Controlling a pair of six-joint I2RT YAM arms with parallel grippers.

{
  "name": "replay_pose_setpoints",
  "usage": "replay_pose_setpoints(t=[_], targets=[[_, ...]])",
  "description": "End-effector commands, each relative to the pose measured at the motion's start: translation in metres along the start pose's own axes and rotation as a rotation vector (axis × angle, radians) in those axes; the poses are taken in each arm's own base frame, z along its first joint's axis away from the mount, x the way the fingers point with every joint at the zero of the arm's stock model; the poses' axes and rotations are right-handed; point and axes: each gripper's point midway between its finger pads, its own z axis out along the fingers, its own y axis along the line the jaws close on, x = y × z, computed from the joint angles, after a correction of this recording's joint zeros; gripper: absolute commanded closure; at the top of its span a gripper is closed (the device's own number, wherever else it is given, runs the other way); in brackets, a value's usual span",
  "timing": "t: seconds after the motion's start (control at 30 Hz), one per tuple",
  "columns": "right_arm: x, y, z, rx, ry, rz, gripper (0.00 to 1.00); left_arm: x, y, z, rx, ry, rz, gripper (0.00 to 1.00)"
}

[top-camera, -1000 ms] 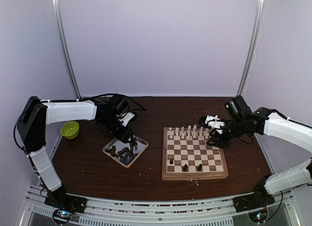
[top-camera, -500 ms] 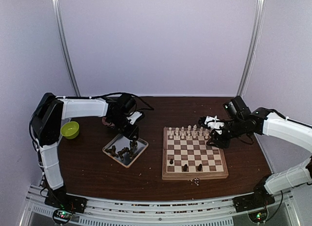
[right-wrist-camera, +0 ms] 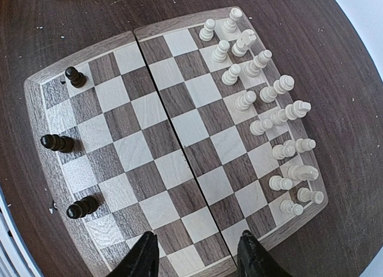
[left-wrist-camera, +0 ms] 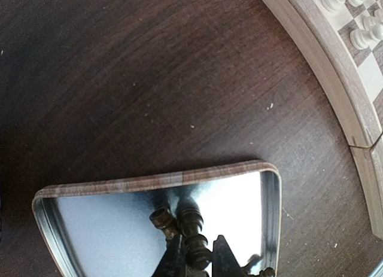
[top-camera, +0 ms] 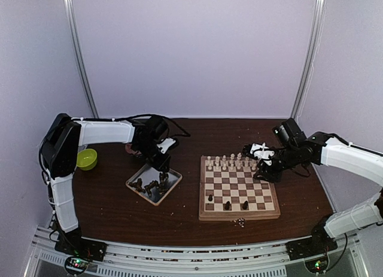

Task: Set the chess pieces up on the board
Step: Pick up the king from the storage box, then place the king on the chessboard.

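Only the left wrist view shows the left tool pinching 1 dark piece in the tray; the right tool hangs spread over the board.

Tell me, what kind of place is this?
Probably a robot lab booth: a left arm and right arm bolted at the edge of a table, plain pale walls closing it in, and a chessboard set out.

One board, three dark pieces on it, cream pieces too crowded to count, one tray, two bowls.
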Motion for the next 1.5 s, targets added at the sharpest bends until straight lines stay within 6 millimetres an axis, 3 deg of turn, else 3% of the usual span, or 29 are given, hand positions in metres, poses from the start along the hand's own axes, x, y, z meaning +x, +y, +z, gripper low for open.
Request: replay_pose_setpoints(t=[0.0, 0.27, 0.5, 0.67, 0.87, 1.1, 1.47], targets=[[0.004, -0.001, 0.004, 0.009, 0.014, -0.005, 0.54, -0.006, -0.006, 0.002, 0.024, 0.002, 0.018, 0.86], [0.004, 0.0, 0.004, 0.008, 0.015, -0.006, 0.54, -0.02, -0.02, -0.021, 0.088, -0.052, 0.01, 0.9], [0.005, 0.0, 0.004, 0.005, 0.019, -0.008, 0.54, -0.044, -0.048, -0.054, 0.22, -0.159, 0.008, 0.91], [0.005, 0.0, 0.004, 0.007, 0.02, -0.007, 0.54, -0.055, -0.066, -0.063, 0.302, -0.201, 0.009, 0.91], [0.005, 0.0, 0.005, 0.007, 0.021, -0.008, 0.54, -0.07, -0.113, -0.069, 0.412, -0.242, 0.073, 0.91], [0.005, -0.001, 0.005, 0.013, 0.022, -0.008, 0.54, -0.073, -0.167, -0.05, 0.411, -0.198, 0.217, 0.9], [0.006, -0.002, 0.004, 0.023, 0.023, -0.01, 0.55, -0.056, -0.212, 0.001, 0.393, -0.091, 0.333, 0.9]])
